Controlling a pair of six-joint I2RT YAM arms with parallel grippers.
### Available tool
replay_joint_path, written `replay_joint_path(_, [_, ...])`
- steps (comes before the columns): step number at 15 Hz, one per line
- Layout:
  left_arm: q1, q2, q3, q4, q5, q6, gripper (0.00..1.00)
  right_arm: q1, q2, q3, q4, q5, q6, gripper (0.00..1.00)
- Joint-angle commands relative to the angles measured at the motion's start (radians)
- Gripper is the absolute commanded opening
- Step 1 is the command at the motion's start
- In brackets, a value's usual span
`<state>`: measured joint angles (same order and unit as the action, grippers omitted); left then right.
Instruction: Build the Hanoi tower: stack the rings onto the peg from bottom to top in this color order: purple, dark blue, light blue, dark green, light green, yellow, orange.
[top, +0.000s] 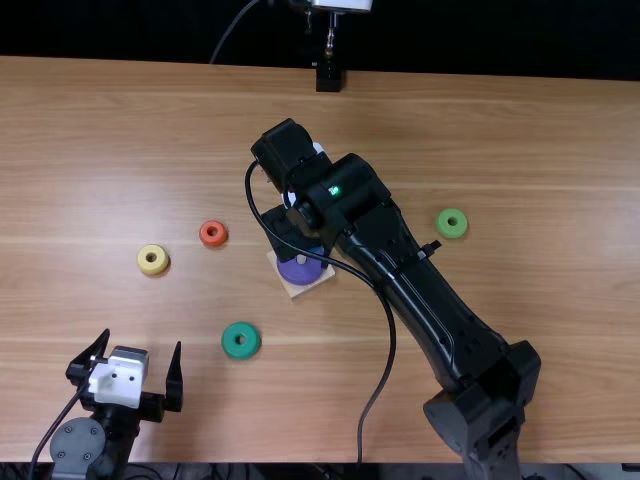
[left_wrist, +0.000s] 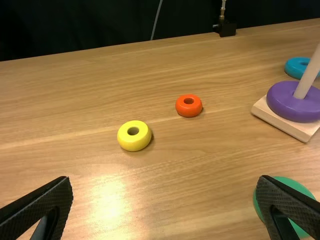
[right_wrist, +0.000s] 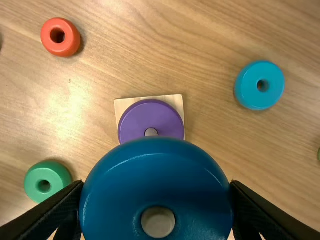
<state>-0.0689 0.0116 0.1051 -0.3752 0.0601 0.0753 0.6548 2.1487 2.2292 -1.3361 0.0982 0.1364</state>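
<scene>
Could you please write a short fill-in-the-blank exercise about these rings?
The thick round ring held by the right gripper is coloured ____.
The top of the pale wooden ____ shows in that ring's hole.
Resting on the square pale wooden base is a broad round ring coloured ____.
On the table, the closest ring to the small round yellow ring is coloured ____.

Missing words: dark blue; peg; purple; orange.

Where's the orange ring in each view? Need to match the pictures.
Top view: orange ring, between yellow ring and wooden base.
Left wrist view: orange ring, again between those two.
Right wrist view: orange ring, across the base from the light blue ring.
Shared landmark: purple ring on the base.
</scene>
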Motion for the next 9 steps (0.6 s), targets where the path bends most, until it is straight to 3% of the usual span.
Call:
replay_joint_path(1, [0.011,-0.012,-0.105,-0.081,0.015,0.013,1.0,0.008,0.019,-0.014,0.002,0.01,-0.002,0.0])
replay_joint_path(2, [0.011,-0.012,-0.105,-0.079,0.015,0.013,1.0,0.008,0.019,-0.013,0.0,0.012,0.0,0.03])
replay_joint_path(3, [0.011,-0.012,-0.105,-0.079,0.017,0.013,1.0,0.008,0.019,-0.013,-0.003,0.012,0.004,0.4])
replay_joint_path(5, [0.011,-0.012,-0.105,-0.079,0.015,0.013,1.0,0.006,0.019,-0.014,-0.023,0.012,0.005,0.96])
replay_joint_path(9, [0.011,-0.012,-0.105,-0.079,0.015,0.013,1.0,0.012,0.017,-0.014,-0.077,0.012,0.004,1.0])
